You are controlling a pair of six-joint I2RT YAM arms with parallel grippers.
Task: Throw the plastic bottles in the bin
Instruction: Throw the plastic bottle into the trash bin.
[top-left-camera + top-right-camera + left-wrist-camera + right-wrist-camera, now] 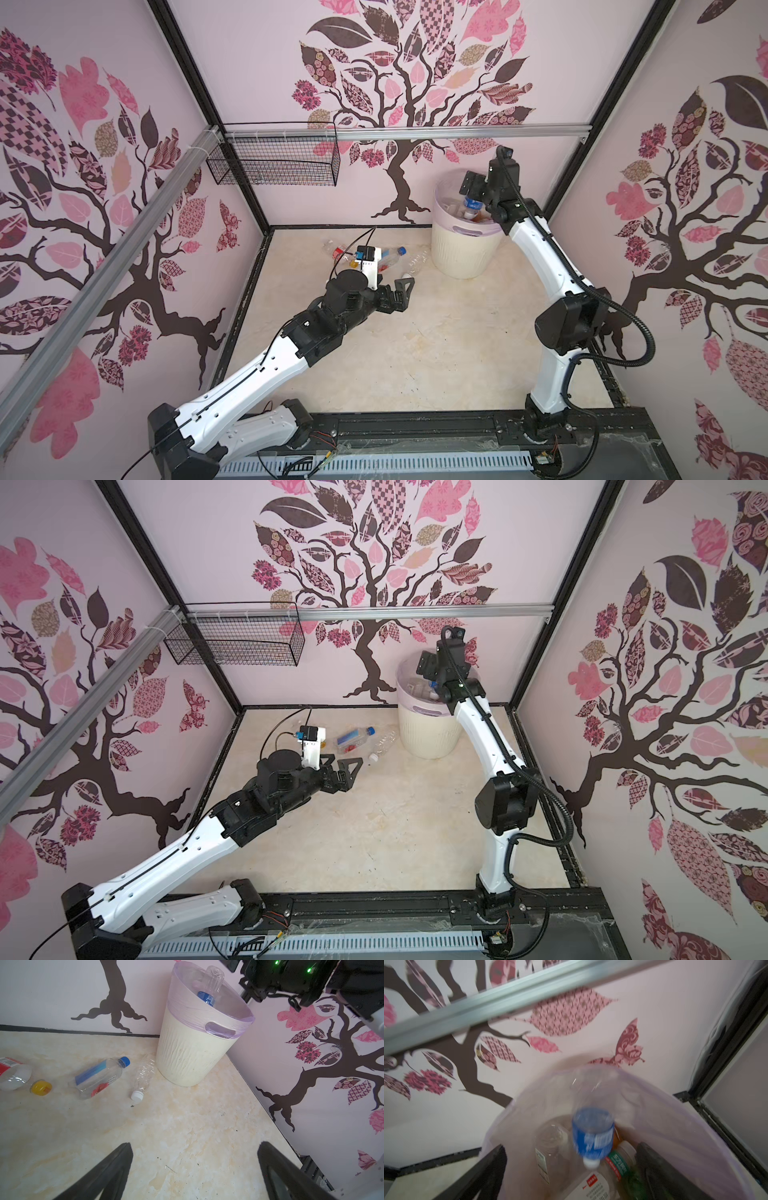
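Note:
My right gripper [473, 187] [571, 1146] hangs open over the bin [461, 249] [428, 733], a cream ribbed basket with a lilac liner. A clear plastic bottle with a blue label [592, 1132] [211, 985] is cap-down in the bin's mouth, blurred and free of both fingers. Several other bottles lie inside the bin, one with a green label [618, 1163]. My left gripper [399, 291] [195, 1145] is open and empty above the floor. Beyond it lie a blue-capped bottle [97, 1078] [355, 737], a crumpled clear white-capped one [143, 1076] and a yellow-capped one [14, 1076].
A black wire mesh basket [274, 162] hangs on the back wall at the left, under an aluminium rail [415, 134]. The bin stands in the back right corner, close to the walls. The marbled floor [415, 353] is bounded by black frame edges.

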